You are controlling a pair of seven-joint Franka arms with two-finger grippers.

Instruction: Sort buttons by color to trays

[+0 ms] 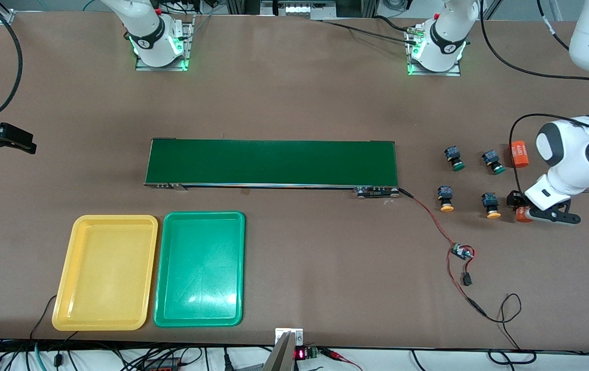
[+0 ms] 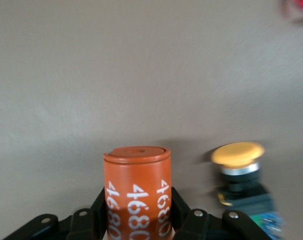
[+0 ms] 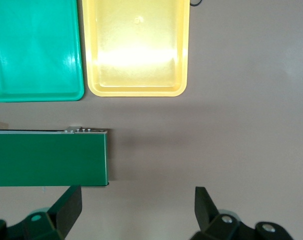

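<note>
Presently: left gripper (image 2: pixel 136 220) clamps a numbered orange cylinder (image 2: pixel 137 192) beside a yellow-capped button (image 2: pixel 239 165). Right gripper (image 3: pixel 136 207) waits, spread, empty. Sorting unstarted; buttons need grasping next.

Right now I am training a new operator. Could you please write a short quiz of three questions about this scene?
1. True or false: the left gripper is closed on a yellow-capped button.
2. How many buttons already lie in the yellow tray or the green tray?
3. The right gripper is: A) open, B) shut on a button, C) shut on nothing.

Key: 1. False: its fingers clamp the orange cylinder; a yellow-capped button stands beside it. 2. None. 3. A.
</note>
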